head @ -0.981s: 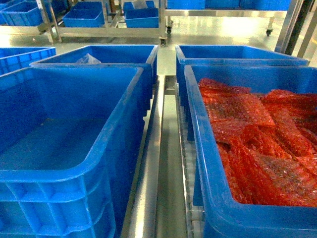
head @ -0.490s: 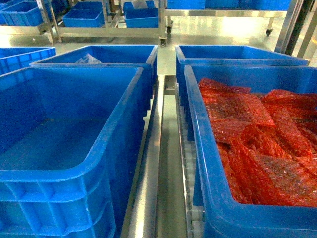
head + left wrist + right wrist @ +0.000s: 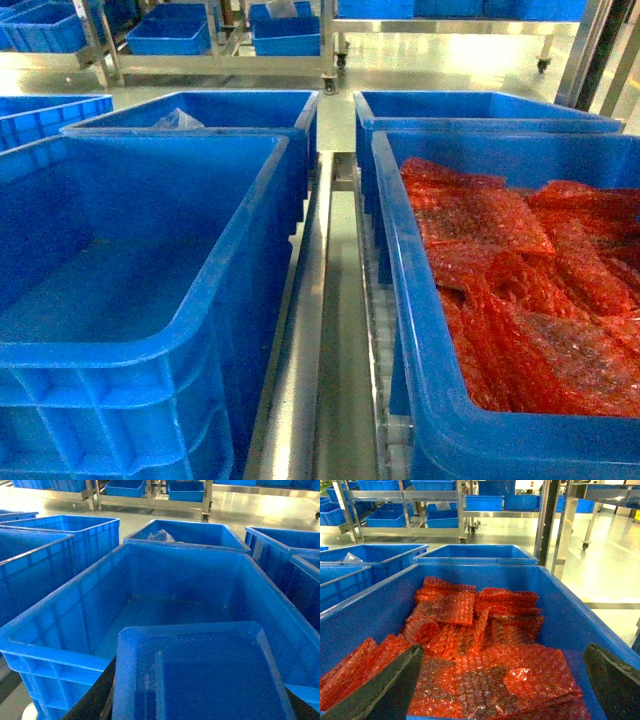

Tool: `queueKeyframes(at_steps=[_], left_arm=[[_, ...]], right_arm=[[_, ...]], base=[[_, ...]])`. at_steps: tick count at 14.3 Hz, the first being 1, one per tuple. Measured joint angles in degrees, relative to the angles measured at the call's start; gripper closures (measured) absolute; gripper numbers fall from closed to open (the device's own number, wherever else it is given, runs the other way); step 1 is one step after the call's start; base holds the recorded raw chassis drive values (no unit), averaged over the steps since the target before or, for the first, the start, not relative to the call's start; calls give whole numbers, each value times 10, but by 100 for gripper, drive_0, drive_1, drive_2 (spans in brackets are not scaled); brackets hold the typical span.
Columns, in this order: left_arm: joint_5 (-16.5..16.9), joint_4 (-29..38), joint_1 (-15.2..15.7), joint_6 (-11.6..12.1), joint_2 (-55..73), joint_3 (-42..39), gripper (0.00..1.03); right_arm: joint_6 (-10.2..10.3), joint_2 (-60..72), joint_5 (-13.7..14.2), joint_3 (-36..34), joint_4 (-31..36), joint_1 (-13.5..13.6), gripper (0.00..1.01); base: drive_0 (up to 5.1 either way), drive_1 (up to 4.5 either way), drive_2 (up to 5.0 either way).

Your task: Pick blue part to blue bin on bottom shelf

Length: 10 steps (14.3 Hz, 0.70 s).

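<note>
The head view showed the blue bin (image 3: pixel 140 300) beside the red-packet crate (image 3: pixel 420 330), the left wrist view the blue part (image 3: pixel 200 675) pinched between its jaws above that bin (near rim), the right wrist view jaws spread wide over red packets (image 3: pixel 485 650).

The head camera looks forward and down over two crates, the blue bin (image 3: pixel 150 250) at 9 o'clock. The left wrist view sits close above it; the right faces the red-packet crate (image 3: pixel 600 630).
</note>
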Motion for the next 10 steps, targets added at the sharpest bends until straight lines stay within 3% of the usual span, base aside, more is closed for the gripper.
queueKeyframes(at_steps=[10], left_arm=[[0, 0, 0, 0, 0, 0, 59]], right_arm=[[0, 0, 0, 0, 0, 0, 3]], base=[[0, 0, 0]])
